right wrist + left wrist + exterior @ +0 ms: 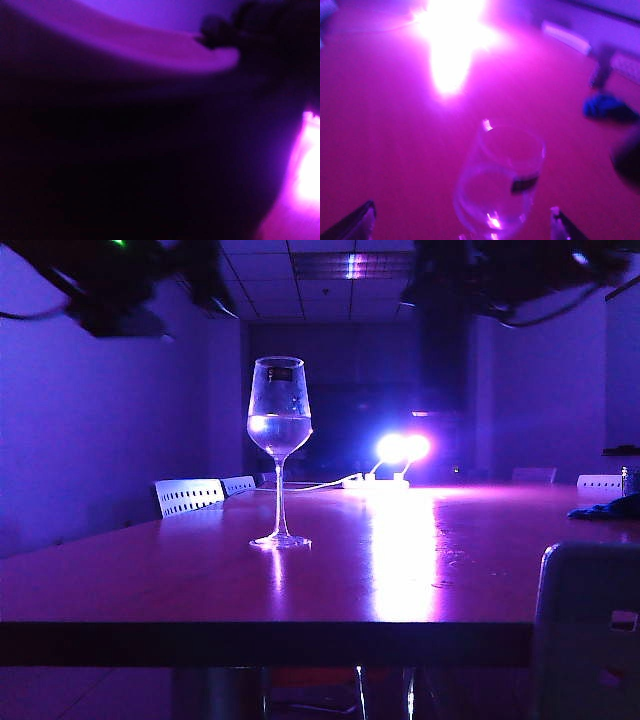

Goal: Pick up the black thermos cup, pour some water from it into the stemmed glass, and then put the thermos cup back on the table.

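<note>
The stemmed glass [279, 452] stands upright on the desk [200, 580], partly filled with water. The left end effector [462, 220] hangs above it with its fingers [355, 225] spread wide on either side, holding nothing. The black thermos cup [125, 150] fills the right wrist view; the right end effector most likely grips it.

Both arms show in the exterior view only as dark blurred shapes cut off by the top edge. The left gripper [462, 222] shows just 2 fingertips at the frame's lower corners. The stemmed glass [497, 185] is blurred, its stem cut off. The black thermos cup [140, 150] fills the right wrist view as dark blur, hiding the right gripper.
</note>
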Controlling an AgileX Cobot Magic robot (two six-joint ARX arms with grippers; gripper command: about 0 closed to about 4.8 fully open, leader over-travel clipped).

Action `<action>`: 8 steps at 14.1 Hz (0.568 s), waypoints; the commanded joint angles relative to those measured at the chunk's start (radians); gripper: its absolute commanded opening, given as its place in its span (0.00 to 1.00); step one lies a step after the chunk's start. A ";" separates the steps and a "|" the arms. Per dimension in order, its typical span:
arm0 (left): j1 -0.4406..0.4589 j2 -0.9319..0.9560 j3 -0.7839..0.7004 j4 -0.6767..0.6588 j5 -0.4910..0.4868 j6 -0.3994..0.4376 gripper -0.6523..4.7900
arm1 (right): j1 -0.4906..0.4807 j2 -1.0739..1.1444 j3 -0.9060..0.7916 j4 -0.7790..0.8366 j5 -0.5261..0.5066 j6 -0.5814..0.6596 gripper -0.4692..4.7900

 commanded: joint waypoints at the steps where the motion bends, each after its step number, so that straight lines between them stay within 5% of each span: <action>1: -0.006 0.051 0.024 -0.035 0.042 0.003 1.00 | 0.001 0.155 0.231 0.024 0.002 -0.044 0.29; 5: -0.027 0.058 0.025 -0.026 0.044 0.003 1.00 | 0.044 0.377 0.496 -0.072 0.001 -0.183 0.29; 8: -0.053 0.106 0.066 -0.044 0.059 0.002 1.00 | 0.101 0.442 0.599 -0.149 0.041 -0.403 0.29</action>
